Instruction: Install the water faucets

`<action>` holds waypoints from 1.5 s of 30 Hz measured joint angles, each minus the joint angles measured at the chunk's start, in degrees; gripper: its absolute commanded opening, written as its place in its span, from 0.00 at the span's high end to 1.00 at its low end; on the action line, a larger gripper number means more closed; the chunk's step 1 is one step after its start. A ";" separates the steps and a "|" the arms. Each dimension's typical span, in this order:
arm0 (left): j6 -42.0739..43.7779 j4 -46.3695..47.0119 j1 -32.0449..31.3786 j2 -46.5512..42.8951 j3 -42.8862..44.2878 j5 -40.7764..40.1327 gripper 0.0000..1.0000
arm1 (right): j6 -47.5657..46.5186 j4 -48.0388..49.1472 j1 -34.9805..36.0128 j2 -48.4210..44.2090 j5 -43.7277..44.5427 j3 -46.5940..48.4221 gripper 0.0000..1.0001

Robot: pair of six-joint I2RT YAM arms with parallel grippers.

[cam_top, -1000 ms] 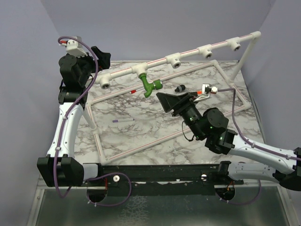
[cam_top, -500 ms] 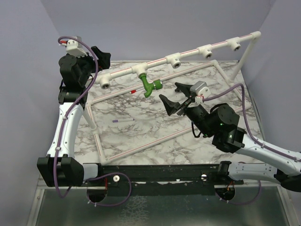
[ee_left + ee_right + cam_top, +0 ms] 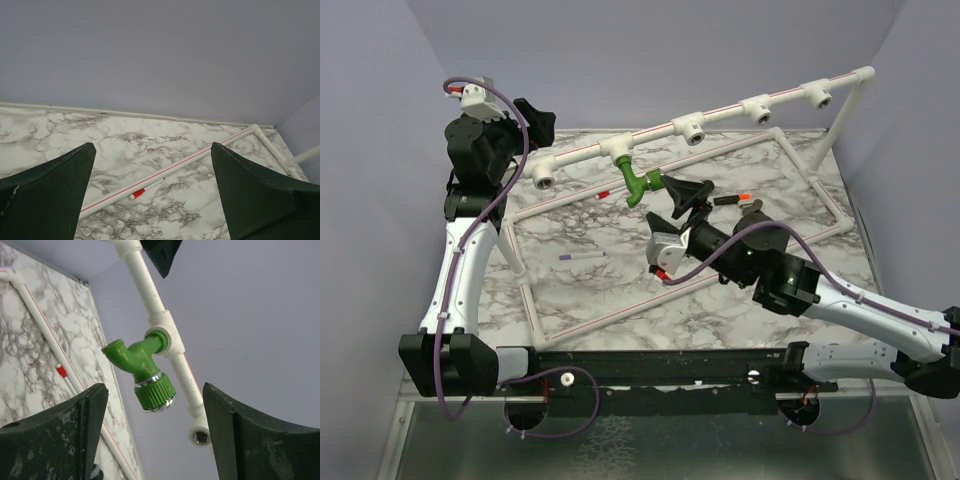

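- My right tool [image 3: 154, 420] has its fingers spread apart with nothing between them
- The green faucet [image 3: 142, 365] lies dead ahead, just past my fingertips, with its ribbed cap pointing back into my opening and its threaded mouth towards my left finger
- Its inlet sits in a white T-socket [image 3: 165, 337] on the pipe frame [image 3: 142, 280], raised off the surface [image 3: 30, 340]
- My left tool [image 3: 152, 165], equally spread and empty, is well apart from it, so the right arm is nearer
- My right wrist view shows the seating closest, while the overhead view shows the spacing, and my left wrist view misses the faucet entirely
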 measured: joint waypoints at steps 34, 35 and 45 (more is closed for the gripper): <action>0.00 0.07 0.00 0.00 0.00 0.02 0.01 | -26.36 19.15 1.73 18.34 15.06 0.90 0.81; 0.00 0.07 0.00 0.00 0.00 0.02 0.01 | -25.75 19.32 1.75 18.49 15.61 0.98 0.87; 0.00 0.13 0.00 0.04 0.02 0.02 0.01 | -15.06 24.37 2.69 20.41 19.15 1.29 0.99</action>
